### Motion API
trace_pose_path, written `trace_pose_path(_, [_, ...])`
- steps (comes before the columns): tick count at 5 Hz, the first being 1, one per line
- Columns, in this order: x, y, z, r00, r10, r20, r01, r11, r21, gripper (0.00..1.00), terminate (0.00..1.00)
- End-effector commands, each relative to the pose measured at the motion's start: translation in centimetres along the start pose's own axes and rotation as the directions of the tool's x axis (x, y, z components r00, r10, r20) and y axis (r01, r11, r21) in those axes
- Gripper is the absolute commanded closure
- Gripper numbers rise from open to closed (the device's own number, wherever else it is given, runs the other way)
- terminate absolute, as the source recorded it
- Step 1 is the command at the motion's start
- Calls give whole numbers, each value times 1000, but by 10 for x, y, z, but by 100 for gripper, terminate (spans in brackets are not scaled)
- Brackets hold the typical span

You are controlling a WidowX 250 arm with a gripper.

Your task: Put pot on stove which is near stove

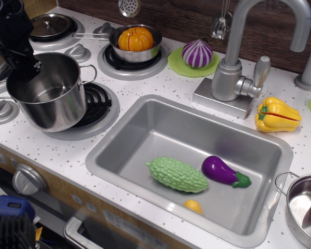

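The pot is a tall shiny steel cylinder with two wire loop handles. It is over the left part of the stove, a black coil in a silver-grey ring at the front left of the counter. I cannot tell whether its base touches the burner. My black gripper comes in from the upper left and is shut on the pot's far left rim. The pot is upright and empty inside.
A small saucepan with an orange pumpkin sits on the back burner. A lidded burner is at back left. Grey knobs lie around the stove. The sink to the right holds a green gourd, an eggplant and a corn piece.
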State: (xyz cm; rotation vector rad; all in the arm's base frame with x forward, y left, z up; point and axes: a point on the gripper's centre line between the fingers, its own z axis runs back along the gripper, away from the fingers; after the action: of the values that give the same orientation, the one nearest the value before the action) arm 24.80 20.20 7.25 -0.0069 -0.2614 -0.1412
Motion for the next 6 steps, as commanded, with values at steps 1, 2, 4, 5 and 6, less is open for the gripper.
trace_pose_path(1, [14, 23, 1, 998, -37, 44, 37, 999, 19, 100, 0])
trace_pose_path(2, [23, 28, -7, 997, -48, 61, 46, 999, 25, 100, 0])
trace_pose_path(4, [31, 19, -16, 996, -16, 86, 14, 1000, 20, 100, 0])
trace_pose_path(5, [41, 11, -12, 997, -2, 72, -1, 999, 39, 100, 0])
trace_pose_path(6, [46, 5, -9, 998, 1, 66, -4, 999, 52, 100, 0])
